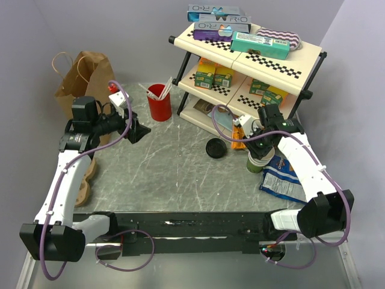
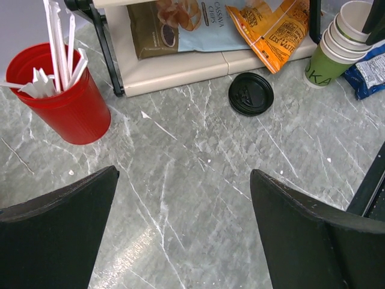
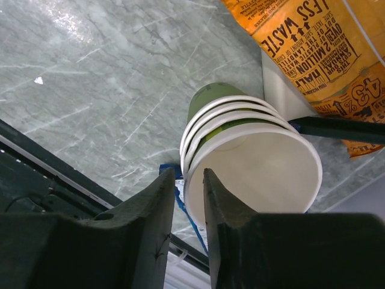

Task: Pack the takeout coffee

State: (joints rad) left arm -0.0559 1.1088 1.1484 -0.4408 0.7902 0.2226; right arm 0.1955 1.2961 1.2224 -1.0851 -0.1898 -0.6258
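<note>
We find no lidded cup anywhere, so we judge the takeout coffee is yet to be assembled. Its parts are the black lid (image 1: 215, 148), lying flat on the table in front of the shelf rack (image 1: 283, 60), and the stack of green paper cups (image 1: 257, 161) just to the lid's right, beside a blue snack bag (image 1: 283, 180). The right gripper (image 3: 188, 174) is over that stack, its jaws drawn to a narrow slit with the wall of the top cup (image 3: 258, 174) between them, one finger inside the cup and one outside. The stack's long axis is roughly vertical, so we expect the cup to come free with a straight lift. The left gripper (image 2: 184, 174) is spread wide and holds nothing. The lid sits ahead and to the right of the left gripper, closer to the right arm. The brown paper bag (image 1: 84, 78) stands at the far left, behind the left arm.
</note>
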